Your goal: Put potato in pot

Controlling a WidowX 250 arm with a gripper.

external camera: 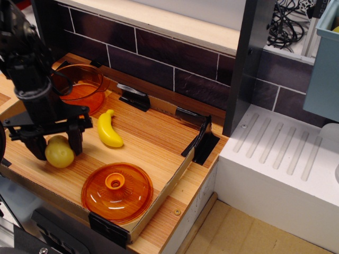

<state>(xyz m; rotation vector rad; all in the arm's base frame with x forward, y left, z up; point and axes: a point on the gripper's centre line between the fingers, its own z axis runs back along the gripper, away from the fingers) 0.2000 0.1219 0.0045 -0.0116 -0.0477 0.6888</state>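
The black arm (29, 69) reaches down from the upper left, nearly vertical, with its gripper (55, 145) pointing at the counter (148, 132). The two fingers (75, 141) stand spread on either side of the potato (59, 152), which sits on the counter between them; whether they touch it is unclear. The pot (85, 87) stands behind the arm, the banana (108, 128) just right of the gripper, and the lid (116, 192) lies in front.

Toy kitchen set up as a robot test bench

Dark tiled backsplash (159, 58), a wooden worktop (153, 132), a white ribbed draining board (280, 153) and plastic play cookware, with loose cables (288, 24) tangled behind.
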